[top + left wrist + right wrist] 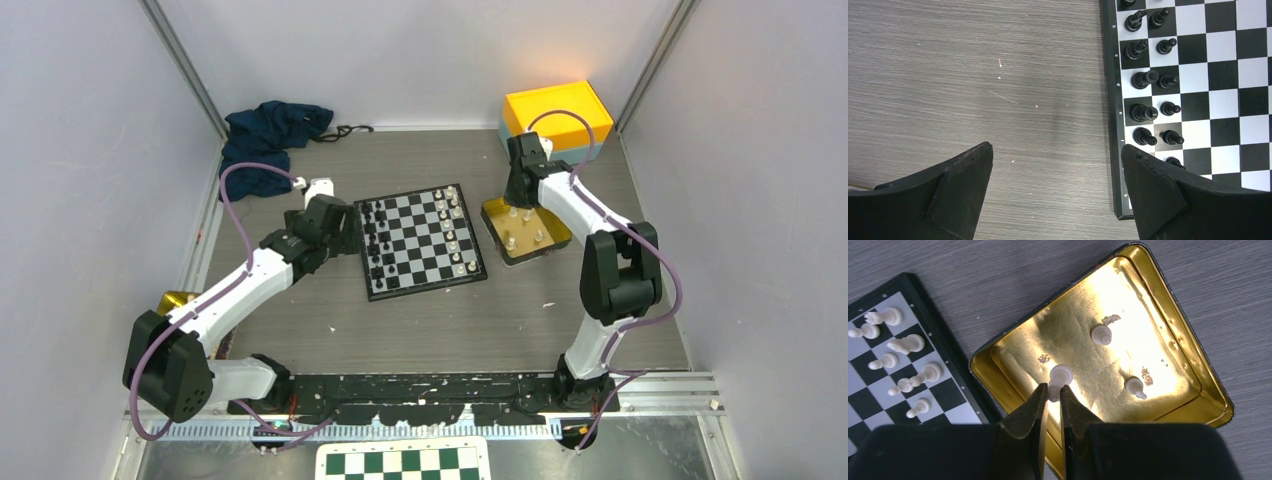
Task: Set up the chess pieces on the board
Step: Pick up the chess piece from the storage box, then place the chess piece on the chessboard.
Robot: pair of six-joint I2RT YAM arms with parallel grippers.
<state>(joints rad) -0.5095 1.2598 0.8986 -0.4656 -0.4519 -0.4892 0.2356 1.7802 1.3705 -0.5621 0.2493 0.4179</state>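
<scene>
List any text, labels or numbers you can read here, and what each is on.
"d", "e": tiny white coordinate letters, turned sideways, on the black border of the small black-and-white chessboard; tentative reading.
Other border letters: too small to read.
Gold metal tin, orange box: no text visible.

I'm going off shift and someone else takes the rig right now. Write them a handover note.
Left gripper: open, empty, over the table beside the board's black side.
Right gripper: shut on a white piece inside the tin.
Done: black pieces stand in two rows; some white pieces stand on the opposite side.
Left: place the gripped piece, then the two loose pieces in the tin.
</scene>
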